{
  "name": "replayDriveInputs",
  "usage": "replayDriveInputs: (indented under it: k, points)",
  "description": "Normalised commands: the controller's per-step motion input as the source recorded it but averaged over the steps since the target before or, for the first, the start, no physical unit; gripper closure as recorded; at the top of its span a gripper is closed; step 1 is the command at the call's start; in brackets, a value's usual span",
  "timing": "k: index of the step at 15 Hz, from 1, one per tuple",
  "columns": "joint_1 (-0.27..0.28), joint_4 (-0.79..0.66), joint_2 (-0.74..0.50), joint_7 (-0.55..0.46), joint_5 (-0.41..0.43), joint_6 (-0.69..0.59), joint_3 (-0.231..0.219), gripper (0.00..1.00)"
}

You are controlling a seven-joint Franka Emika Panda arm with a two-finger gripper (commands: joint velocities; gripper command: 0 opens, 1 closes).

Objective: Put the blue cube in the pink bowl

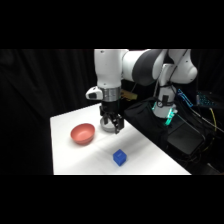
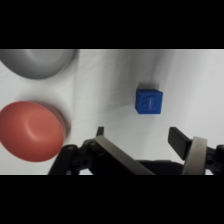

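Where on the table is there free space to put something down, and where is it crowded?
Free patches: the white table between the pink bowl and the blue cube, and the front strip below the bowl. Crowded: the far side, where the gripper hangs over the grey bowl, next to the pink bowl.

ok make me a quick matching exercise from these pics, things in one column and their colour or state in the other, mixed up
Things:
1. cube
2. larger bowl
3. other bowl
4. claw

Colour or state:
a. grey, partly cut off by the wrist view's edge
b. open, holding nothing
c. bright blue, alone on the white table
d. salmon pink, empty

Pairs: 1-c, 2-d, 3-a, 4-b
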Motion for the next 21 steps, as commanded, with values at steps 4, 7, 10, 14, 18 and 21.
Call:
replayDriveInputs:
  k: [4, 7, 10, 14, 18, 21]
  points:
    - [0.115, 0.05, 0.16, 0.33, -0.102, 0.21, 0.035, 0.00]
    - [0.114, 0.02, 0.16, 0.40, -0.195, 0.28, -0.034, 0.00]
    - [0.120, -0.02, 0.12, 0.38, -0.235, 0.27, -0.112, 0.00]
    - [0.114, -0.04, 0.08, 0.27, -0.154, 0.25, -0.127, 0.00]
    - [0.074, -0.04, 0.08, 0.10, -0.026, 0.26, -0.080, 0.00]
    - [0.061, -0.06, 0.07, 0.01, 0.040, 0.27, -0.063, 0.00]
